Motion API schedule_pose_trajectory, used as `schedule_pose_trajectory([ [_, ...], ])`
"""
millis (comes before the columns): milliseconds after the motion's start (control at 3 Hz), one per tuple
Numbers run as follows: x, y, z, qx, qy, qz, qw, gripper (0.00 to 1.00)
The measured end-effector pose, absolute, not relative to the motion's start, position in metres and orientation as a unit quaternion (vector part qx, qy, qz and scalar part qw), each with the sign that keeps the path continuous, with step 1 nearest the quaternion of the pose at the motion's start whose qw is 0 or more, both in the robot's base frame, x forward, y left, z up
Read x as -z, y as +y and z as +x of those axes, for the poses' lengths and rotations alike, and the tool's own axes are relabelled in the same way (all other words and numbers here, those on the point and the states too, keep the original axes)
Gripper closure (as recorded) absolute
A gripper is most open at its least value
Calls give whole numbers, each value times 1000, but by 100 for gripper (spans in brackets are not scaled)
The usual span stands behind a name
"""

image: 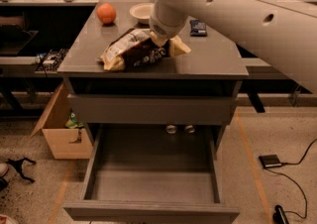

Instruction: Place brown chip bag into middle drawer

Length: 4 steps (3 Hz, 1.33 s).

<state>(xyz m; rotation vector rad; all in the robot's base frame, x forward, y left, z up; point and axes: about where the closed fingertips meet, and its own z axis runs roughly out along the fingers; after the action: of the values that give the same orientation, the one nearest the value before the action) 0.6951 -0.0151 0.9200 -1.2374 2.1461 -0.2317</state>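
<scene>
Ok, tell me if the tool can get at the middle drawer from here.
Probably yes. The tool is at the brown chip bag on the cabinet top; the middle drawer below is pulled out past the top's edge, open from above.

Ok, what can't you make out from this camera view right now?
- Bag: lifted or resting, unclear.
- Middle drawer: front face cut by the bottom edge; two round items at its back too small to identify.
- Bowl: right side behind the arm.
</scene>
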Motion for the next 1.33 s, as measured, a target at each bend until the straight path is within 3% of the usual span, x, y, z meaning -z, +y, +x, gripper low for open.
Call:
schedule_pose_trajectory([
  [333,-945,-40,661,133,841,-424,307,100],
  [1333,-956,-63,611,149,861,-392,287,100],
])
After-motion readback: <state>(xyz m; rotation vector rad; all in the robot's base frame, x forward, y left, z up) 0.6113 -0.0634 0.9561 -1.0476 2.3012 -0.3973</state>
